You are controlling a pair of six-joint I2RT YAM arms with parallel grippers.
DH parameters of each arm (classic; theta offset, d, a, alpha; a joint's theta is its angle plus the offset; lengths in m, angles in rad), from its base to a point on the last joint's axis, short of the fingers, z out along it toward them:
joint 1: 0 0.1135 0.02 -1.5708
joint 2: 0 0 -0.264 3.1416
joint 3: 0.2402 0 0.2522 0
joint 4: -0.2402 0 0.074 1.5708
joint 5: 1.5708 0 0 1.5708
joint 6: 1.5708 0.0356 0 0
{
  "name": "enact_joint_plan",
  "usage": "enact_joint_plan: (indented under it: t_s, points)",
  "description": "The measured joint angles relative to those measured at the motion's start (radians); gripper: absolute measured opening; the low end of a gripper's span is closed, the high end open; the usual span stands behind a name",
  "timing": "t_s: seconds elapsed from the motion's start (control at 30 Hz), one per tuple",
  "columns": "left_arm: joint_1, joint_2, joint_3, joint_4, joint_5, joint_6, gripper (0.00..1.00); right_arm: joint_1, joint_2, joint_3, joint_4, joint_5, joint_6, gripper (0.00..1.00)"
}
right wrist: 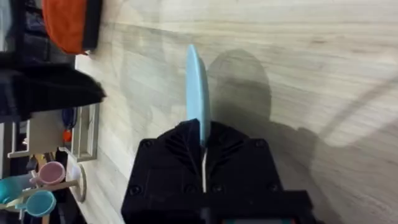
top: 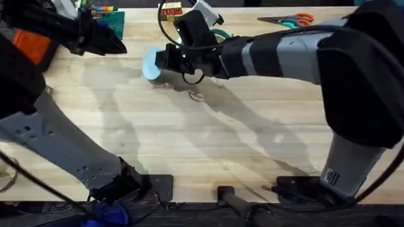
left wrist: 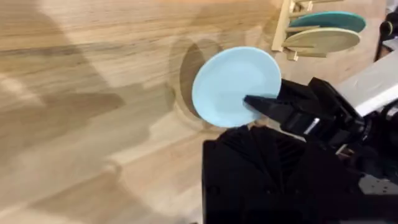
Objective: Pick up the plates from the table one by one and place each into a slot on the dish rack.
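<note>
Overhead, the right pincer reaches across the bench with its fingers closed on the rim of a light blue plate, holding it on edge, clear of the wood. In the right wrist view the plate stands as a thin upright sliver pinched between the two black fingers, its shadow on the bench just beyond it. The left wrist view shows the plate's round face sticking out past the right pincer's tip, with the dish rack behind that pincer, already carrying a teal plate and a cream plate in its slots. The left pincer hovers well apart from the plate, near a green pegboard; it is shut.
</note>
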Motion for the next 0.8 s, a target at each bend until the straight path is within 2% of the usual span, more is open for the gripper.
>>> enact_joint_plan:
  t_s: [0.17, 0.53, 0.63, 0.8]
  points:
    - [0.000, -0.090, 0.000, 0.000, -0.060, -0.044, 0.040, -0.004, -0.023, 0.000, -0.034, 0.008, -0.037, 0.031]
    - [-0.004, -0.260, 0.000, -0.004, -0.253, -0.173, 0.041, -0.006, -0.136, 0.000, -0.106, 0.041, -0.154, 0.031]
    - [-0.019, -0.299, 0.000, -0.004, -0.314, -0.206, 0.041, -0.006, -0.152, 0.000, -0.121, 0.045, -0.188, 0.031]
    - [-0.079, -0.347, 0.000, -0.005, -0.427, -0.254, 0.041, -0.009, -0.167, 0.000, -0.144, 0.045, -0.259, 0.031]
